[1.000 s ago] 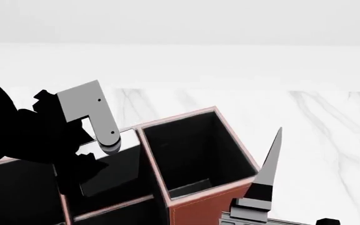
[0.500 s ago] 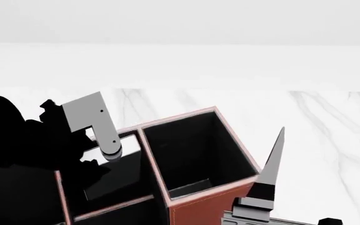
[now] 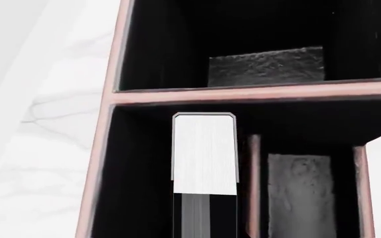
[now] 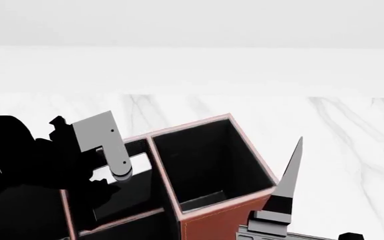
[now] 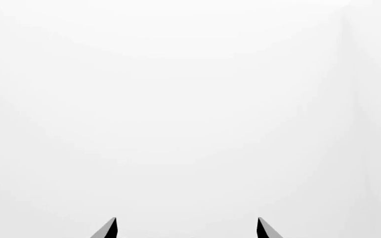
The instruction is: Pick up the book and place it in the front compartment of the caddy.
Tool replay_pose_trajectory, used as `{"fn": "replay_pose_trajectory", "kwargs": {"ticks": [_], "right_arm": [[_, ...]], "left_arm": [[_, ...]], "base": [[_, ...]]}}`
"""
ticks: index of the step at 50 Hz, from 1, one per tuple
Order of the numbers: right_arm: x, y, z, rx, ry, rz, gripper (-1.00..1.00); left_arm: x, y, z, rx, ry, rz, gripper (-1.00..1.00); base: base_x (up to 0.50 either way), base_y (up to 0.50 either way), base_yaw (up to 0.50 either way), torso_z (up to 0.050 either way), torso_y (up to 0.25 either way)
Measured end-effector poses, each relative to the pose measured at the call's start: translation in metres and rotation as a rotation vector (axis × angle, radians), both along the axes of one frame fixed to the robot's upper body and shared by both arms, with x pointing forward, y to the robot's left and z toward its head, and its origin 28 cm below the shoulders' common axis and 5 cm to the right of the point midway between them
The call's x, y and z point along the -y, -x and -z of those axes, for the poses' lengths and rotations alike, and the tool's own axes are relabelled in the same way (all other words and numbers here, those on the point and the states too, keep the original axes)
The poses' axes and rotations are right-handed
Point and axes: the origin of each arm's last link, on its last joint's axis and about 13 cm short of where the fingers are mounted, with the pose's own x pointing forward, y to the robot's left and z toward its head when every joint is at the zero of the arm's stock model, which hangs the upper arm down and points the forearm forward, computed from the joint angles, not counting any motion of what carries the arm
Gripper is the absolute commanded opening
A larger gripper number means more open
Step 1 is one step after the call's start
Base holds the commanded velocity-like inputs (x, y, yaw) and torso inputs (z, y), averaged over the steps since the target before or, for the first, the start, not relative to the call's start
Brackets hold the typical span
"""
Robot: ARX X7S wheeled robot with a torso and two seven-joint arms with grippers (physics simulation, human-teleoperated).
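- Book (image 3: 204, 153) now going down into a caddy (image 4: 227, 220) compartment; left gripper (image 4: 102, 182) still holds it.
- Right gripper (image 5: 185, 228) apart, idle.
- Placement looks nearly done.

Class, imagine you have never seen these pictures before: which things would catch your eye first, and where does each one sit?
First, the red-brown caddy with its black compartments, low in the head view on the white marbled table. Next, the book, its white page edge showing, held in the left gripper and going down into a caddy compartment just under the left wrist camera. Then the right gripper, two dark fingertips apart against plain white, holding nothing.
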Motion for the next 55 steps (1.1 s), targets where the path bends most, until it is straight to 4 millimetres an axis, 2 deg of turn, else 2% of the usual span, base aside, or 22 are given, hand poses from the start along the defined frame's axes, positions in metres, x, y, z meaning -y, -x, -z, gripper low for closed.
{"fn": "replay_pose_trajectory", "kwargs": {"ticks": [35, 55], "right_arm": [[0.001, -0.002, 0.002, -0.01, 0.0, 0.004, 1.0], [0.001, -0.002, 0.004, -0.017, 0.001, 0.007, 1.0]], "left_arm": [[0.0, -0.012, 0.031, -0.009, -0.017, 0.01, -1.0], [-0.001, -0.017, 0.041, -0.011, 0.003, 0.019, -1.0]], "base": [[0.0, 0.0, 0.0, 0.0, 0.001], [0.0, 0.0, 0.0, 0.0, 0.0]]}}
